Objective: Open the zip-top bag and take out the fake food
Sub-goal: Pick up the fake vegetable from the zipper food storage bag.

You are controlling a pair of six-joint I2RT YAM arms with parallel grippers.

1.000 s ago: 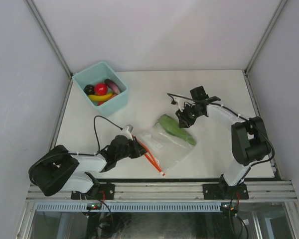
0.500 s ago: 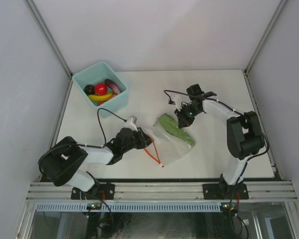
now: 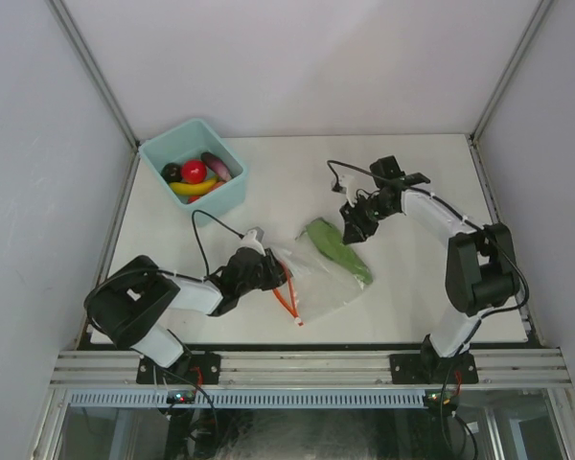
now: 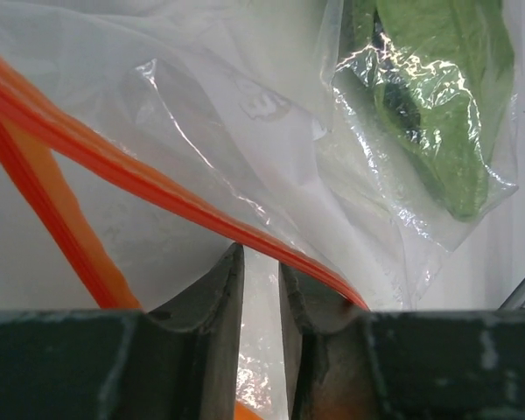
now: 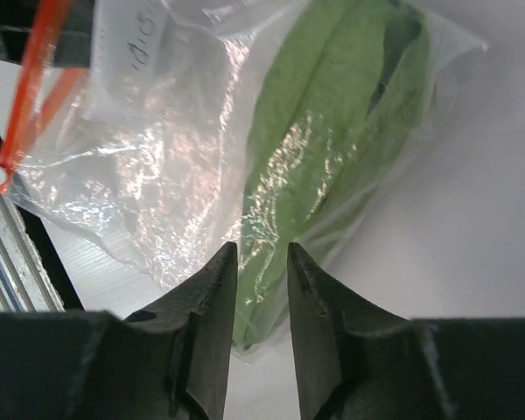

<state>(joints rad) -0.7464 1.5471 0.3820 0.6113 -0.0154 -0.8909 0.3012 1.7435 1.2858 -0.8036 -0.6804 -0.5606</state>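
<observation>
On the worktop (image 3: 287, 172), a teal plastic bin (image 3: 228, 199) holds a red apple (image 3: 194, 172), yellow banana (image 3: 194, 188) and purple eggplant (image 3: 216, 167), the left fingers (image 4: 212, 315) pinch the crinkly clear bag (image 3: 326, 286) beside its orange zip strip (image 4: 114, 157), and the right fingers (image 5: 206, 306) hover open above its far end, a green leaf (image 5: 324, 149) inside.

Bright, even light with glare on the zip-top bag (image 5: 157, 166).

Thin clear plastic on the bag (image 3: 316, 273), crinkled, flashing glossy highlights. Its orange zip strip (image 4: 114, 157) looks smooth, waxy plastic. The green leaf (image 5: 332, 140) inside shows a duller plastic sheen. Ten o'clock: the teal bin (image 3: 225, 196), smooth plastic. The white table (image 3: 297, 172) is matt.
</observation>
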